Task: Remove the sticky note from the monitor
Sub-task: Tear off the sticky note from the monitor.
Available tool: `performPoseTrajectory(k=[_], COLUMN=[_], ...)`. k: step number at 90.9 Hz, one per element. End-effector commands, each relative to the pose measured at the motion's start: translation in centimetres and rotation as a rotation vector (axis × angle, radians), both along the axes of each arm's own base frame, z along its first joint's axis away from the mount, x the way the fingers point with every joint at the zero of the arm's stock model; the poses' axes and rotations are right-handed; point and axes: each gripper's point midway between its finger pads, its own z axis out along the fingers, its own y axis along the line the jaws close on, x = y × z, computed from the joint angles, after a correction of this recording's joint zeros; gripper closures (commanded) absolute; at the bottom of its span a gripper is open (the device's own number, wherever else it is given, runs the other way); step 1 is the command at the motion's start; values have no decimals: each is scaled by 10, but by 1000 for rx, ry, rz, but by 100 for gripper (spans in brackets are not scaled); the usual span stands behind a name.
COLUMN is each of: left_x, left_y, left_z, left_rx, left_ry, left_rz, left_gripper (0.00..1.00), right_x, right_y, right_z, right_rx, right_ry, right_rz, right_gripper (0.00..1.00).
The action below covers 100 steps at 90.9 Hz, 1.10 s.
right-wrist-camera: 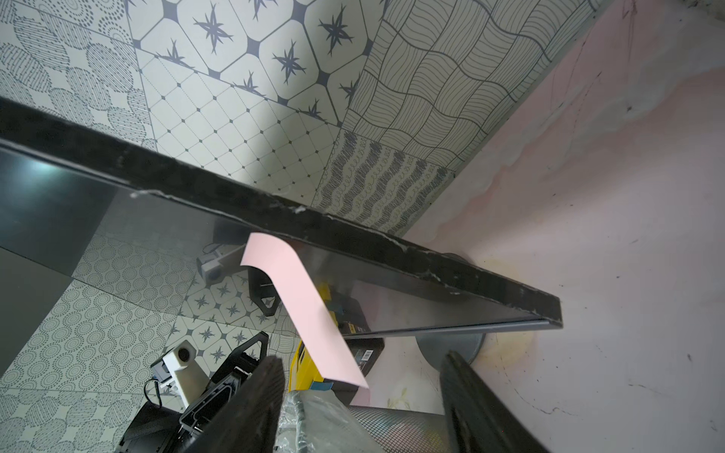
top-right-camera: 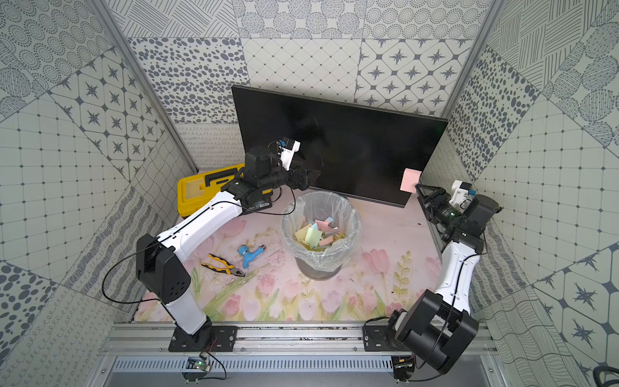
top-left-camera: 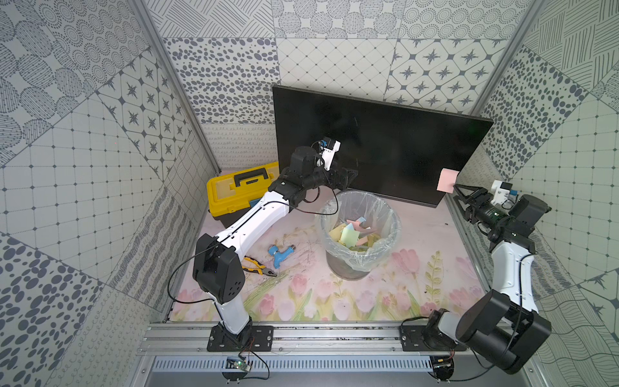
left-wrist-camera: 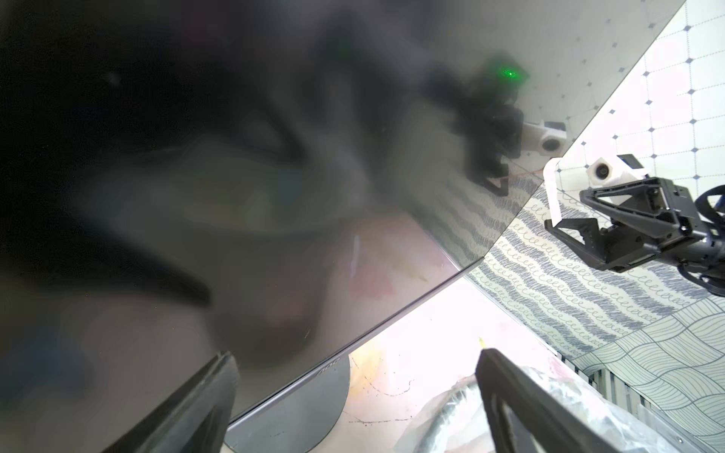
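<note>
You have a tabletop [top-left-camera: 418,241] printed with pink tulips, boxed in by walls of grey-and-white patterned tiles. Along its near edge runs a metal rail [top-left-camera: 335,335] that carries both arm bases.

Just beyond the rail, left of centre, yellow-handled pliers [top-left-camera: 259,266] lie flat, with a small blue plastic part [top-left-camera: 278,256] just beside them on the right. In the middle stands a round bin [top-left-camera: 348,271], lined with a clear bag and holding loose paper notes in yellow, green, pink and blue. Far left, a yellow toolbox [top-left-camera: 234,194] with a black handle sits against the wall, its lid down.

Your left gripper [top-left-camera: 351,176] hangs beyond the bin's far rim, close to the lower part of the monitor [top-left-camera: 385,140]. Whether it touches the glass you cannot tell. In the left wrist view its fingers stand wide apart with nothing between them.

The monitor stands upright across the far side, its right end nearer to you. The pink sticky note [top-left-camera: 448,180] is low on that right end. One end is stuck to the glass by the frame and the rest curls away from the screen.

Your right gripper [top-left-camera: 459,197] is at the far right, pointing at the note. Its jaws are partly open. In the right wrist view the note's free end lies between the fingers [right-wrist-camera: 270,392] with a gap on either side, so nothing is gripped.
</note>
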Motion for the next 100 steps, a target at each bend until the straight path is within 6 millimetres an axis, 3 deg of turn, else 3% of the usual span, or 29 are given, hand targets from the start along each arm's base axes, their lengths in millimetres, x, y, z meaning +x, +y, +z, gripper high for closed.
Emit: performPoseTrajectory(k=[1, 27, 80, 93, 100], left_x=[6, 13, 19, 20, 20], left_y=[-3, -5, -8, -8, -7], left_z=[14, 9, 8, 6, 6], left_rx=[-17, -14, -7, -5, -4], left_ry=[-53, -40, -46, -42, -42], left_rz=[2, 9, 10, 13, 16], left_gripper=[0, 1, 0, 0, 0], right_x=[7, 15, 13, 12, 9], right_y=[6, 11, 15, 17, 19], right_z=[6, 17, 29, 31, 35], right_rx=[-16, -8, -16, -12, -16], right_ry=[-49, -70, -90, -84, -91], right_rz=[31, 50, 61, 67, 71], right_gripper=[32, 40, 84, 100, 100])
